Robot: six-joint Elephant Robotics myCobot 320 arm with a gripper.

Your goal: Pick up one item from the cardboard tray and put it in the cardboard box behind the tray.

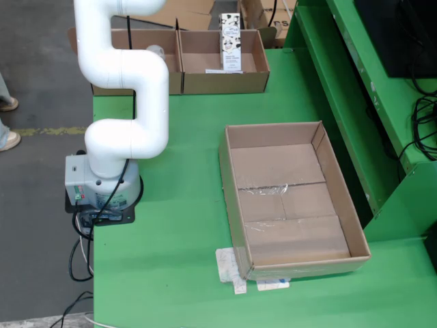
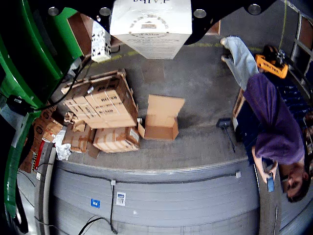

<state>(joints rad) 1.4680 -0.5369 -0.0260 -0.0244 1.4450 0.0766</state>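
Note:
In the gripper view my gripper (image 2: 151, 10) fills the top edge, its black jaws on both sides of a white carton (image 2: 150, 27) with printed labels, and it is shut on it. The gripper is out of sight in the fixed view, where the white arm (image 1: 130, 75) rises past the top edge. The cardboard tray (image 1: 235, 205) lies in the middle of the green table and holds nothing. Behind it stand two open cardboard boxes (image 1: 256, 65). A white carton with a black pattern (image 1: 231, 42) stands upright in the right one; a similar carton shows in the gripper view (image 2: 100, 41).
A green frame (image 1: 355, 89) runs along the table's right side. Paper scraps (image 1: 232, 270) lie at the tray's near corner. The arm's base (image 1: 102, 184) sits at the table's left edge. The gripper view shows stacked boxes (image 2: 102, 105) and a person (image 2: 274, 117) on the floor.

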